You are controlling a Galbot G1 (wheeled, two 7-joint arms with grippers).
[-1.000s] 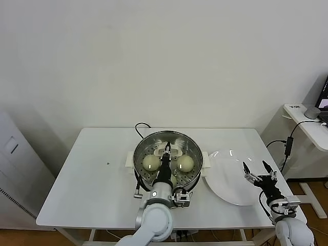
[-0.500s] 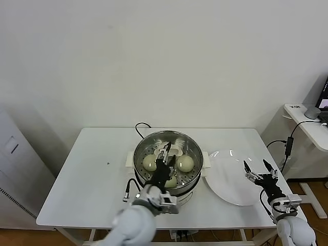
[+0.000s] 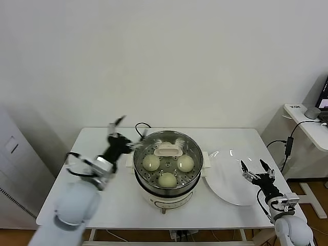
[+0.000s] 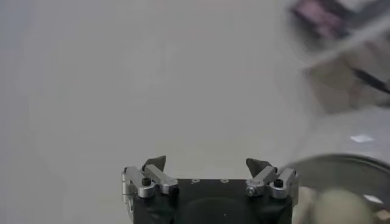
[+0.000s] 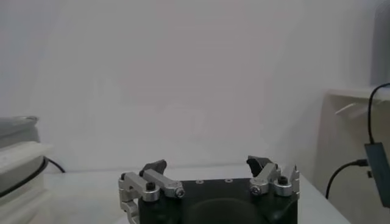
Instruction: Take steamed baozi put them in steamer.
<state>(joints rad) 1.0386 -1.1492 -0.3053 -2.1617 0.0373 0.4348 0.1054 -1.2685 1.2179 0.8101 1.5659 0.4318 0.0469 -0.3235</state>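
Note:
The steamer (image 3: 197, 154), a shiny steel pot on a white base, stands mid-table. Three steamed baozi lie on its perforated tray: left (image 3: 150, 162), right (image 3: 185, 163) and front (image 3: 167, 179). A white handle sits on top of the steamer's clear lid. My left gripper (image 3: 125, 134) is raised just left of the steamer, open and empty. In the left wrist view the left gripper (image 4: 207, 163) has wide jaws, with the steamer rim (image 4: 341, 163) and a blurred baozi (image 4: 332, 204) beside it. My right gripper (image 3: 255, 168) (image 5: 207, 164) hangs open and empty at the table's right front.
A flat white plate (image 3: 230, 179) lies right of the steamer, beside the right gripper. A black cord (image 3: 139, 126) loops behind the pot. A side desk (image 3: 307, 123) with cables stands past the table's right edge. A grey cabinet (image 3: 15, 169) stands to the left.
My left gripper opened and let go of the lid's handle. It then pulled up off the steamer's lid and away to the left. The right arm barely moved.

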